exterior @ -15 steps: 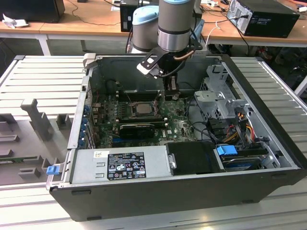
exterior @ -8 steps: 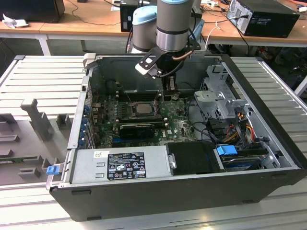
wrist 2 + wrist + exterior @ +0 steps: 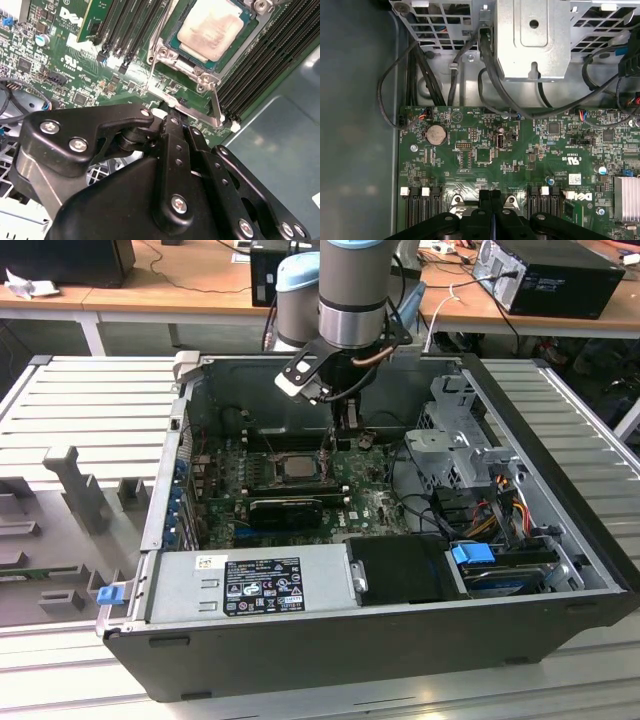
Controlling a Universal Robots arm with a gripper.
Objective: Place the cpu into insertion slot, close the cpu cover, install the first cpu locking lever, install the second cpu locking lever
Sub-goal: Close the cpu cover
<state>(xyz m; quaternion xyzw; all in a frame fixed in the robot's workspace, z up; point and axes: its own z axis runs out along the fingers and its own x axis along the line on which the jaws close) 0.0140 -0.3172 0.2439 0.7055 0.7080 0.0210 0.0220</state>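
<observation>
We found the gripper (image 3: 336,435) standing low inside the open computer case (image 3: 380,650), over the motherboard (image 3: 530,155) and just beside the insertion slot (image 3: 186,62). In both wrist views its fingers (image 3: 484,200) lay together with no gap between them. We could not tell whether anything was pinched at the tips.

The cpu (image 3: 212,27) sat flat in the slot, tan-grey face up. The silvery cpu cover (image 3: 170,54) stood open at the socket's side nearest the gripper, leaving the chip uncovered.

The free edge of the open cover was close to the fingertips.

In the first wrist view, a coin battery (image 3: 436,134) sat on the board, and black cables (image 3: 492,65) ran down from the metal drive cage (image 3: 532,40).
</observation>
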